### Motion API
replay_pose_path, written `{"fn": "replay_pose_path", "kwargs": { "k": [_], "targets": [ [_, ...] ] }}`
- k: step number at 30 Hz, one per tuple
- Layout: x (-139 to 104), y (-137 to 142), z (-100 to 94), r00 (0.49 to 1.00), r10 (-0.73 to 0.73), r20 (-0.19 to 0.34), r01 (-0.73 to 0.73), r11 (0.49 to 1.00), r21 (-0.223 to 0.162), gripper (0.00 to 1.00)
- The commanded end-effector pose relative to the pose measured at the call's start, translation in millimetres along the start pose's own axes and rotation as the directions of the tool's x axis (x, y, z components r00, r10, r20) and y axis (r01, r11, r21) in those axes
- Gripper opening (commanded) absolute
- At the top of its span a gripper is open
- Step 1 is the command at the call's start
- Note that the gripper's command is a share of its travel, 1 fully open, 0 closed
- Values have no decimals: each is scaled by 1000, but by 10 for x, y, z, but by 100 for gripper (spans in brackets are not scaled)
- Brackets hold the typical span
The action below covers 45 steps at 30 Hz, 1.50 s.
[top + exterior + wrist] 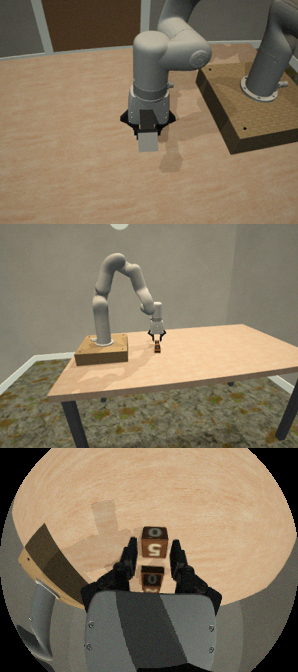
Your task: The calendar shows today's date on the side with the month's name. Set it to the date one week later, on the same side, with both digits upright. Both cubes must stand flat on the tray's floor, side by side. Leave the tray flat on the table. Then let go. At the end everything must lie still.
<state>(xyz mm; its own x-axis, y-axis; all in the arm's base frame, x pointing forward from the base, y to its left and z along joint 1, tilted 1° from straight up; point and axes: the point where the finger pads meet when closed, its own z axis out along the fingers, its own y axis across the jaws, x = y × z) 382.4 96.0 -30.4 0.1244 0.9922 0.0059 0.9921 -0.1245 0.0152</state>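
My gripper (157,340) (154,546) is open, with its fingers standing clear on both sides of a brown cube (161,549). That cube shows a pale 5, upside down in the wrist view, and a 0 on the adjoining face. A second brown cube (145,580) shows a 0, nearer the gripper body in the wrist view and apart from the first; part of another digit shows below it. In the exterior view the brown calendar pieces (157,351) are small under the fingers. Tray and month name cannot be made out. The top view hides the cubes.
The arm's wooden base block (218,110) (101,357) stands beside the work area on the table (67,174) (208,358). A plain light grey panel (147,142) covers the view below the gripper in the top view. Arm shadows fall nearby.
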Motion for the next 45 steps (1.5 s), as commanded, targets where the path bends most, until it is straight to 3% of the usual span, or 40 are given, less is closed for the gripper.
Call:
{"fn": "replay_pose_path", "kwargs": {
  "k": [1,11,20,21,45],
  "targets": [
    [7,13,-209,1000,0,-1,0,1000,-4,49],
    [10,9,-700,1000,0,-1,0,1000,-4,49],
    [11,8,-780,1000,0,-1,0,1000,-4,49],
    [11,8,-780,1000,0,-1,0,1000,-4,100],
    [7,9,-780,1000,13,-1,-13,1000,-4,100]
  ]
}}
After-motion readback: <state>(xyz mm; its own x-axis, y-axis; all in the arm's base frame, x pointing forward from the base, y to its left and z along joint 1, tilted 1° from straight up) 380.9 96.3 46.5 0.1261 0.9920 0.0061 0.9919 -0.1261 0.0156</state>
